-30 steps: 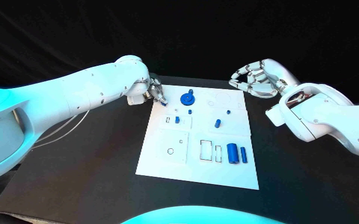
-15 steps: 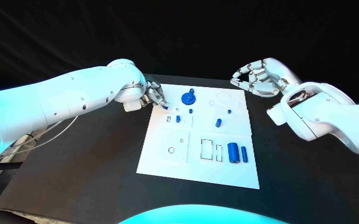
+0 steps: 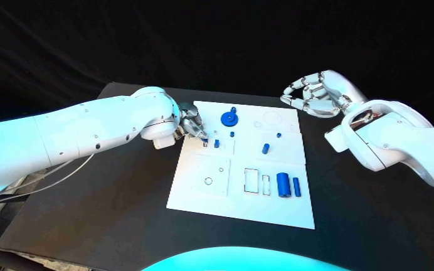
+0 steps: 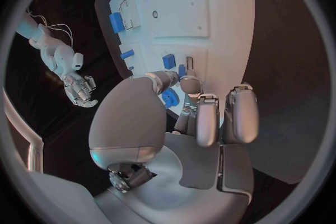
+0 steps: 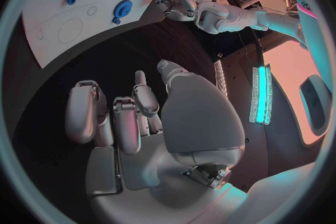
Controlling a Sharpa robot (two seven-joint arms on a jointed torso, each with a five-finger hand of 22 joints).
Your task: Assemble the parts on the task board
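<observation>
A robotics lab: black-draped backdrop (image 3: 217, 26), black table (image 3: 90, 208), white task board (image 3: 243, 177) of blue parts.

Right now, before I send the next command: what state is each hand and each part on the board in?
left hand: over the board's left edge, pinching a small blue part.
right hand: off the board, raised, fingers curled, holding nothing.
task board: flat on the table.
blue gear: sits on the board's far end.
large blue cylinder: lying on its side.
slim blue bar: lying beside the cylinder.
</observation>
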